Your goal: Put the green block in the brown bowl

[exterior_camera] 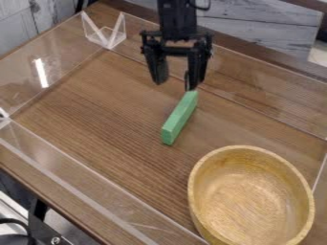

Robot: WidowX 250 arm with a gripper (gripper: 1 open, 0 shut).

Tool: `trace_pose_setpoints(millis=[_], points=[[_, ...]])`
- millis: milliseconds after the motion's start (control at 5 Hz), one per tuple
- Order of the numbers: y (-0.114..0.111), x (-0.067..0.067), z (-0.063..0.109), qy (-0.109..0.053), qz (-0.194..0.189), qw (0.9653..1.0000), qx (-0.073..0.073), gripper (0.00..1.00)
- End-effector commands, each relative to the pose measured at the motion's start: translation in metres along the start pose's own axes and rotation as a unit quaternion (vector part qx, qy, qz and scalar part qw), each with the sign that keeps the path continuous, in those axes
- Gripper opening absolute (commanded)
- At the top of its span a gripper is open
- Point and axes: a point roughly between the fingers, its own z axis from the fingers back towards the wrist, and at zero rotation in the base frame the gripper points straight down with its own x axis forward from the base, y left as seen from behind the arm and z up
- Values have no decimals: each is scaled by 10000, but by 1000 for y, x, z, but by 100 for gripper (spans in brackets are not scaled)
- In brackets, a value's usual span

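**Block on the table, bowl empty: the job has barely begun**

From where I stand, nothing of the task is done yet. The green block lies flat on the wooden table in the middle of the frame, slanting from lower left to upper right, well apart from the brown bowl, which sits in the lower right corner with nothing in it.

The gripper hangs in the upper middle of the frame, pointing down, just above the block's upper end. Its two dark fingers stand spread apart with a clear gap between them, and they hold nothing. I cannot tell whether the fingertips touch the block; they look to be just over it.

What is left, as I judge it, is everything that matters: coming down around the block, gripping it, lifting it, carrying it toward the lower right and letting it go inside the bowl.

Counting up: one green block, one brown bowl, one gripper on one arm. In the upper left stands one clear plastic piece, and low clear walls fence the table.
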Motion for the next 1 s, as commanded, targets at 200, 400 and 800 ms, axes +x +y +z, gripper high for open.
trace_pose_setpoints(millis=[200,400,800], points=[[-11,-4,-13,-361,-270,9989,117,100],[-10,-3,-23,-369,-260,9989,132,100],[-6,0,-38,-376,-234,9989,132,100]])
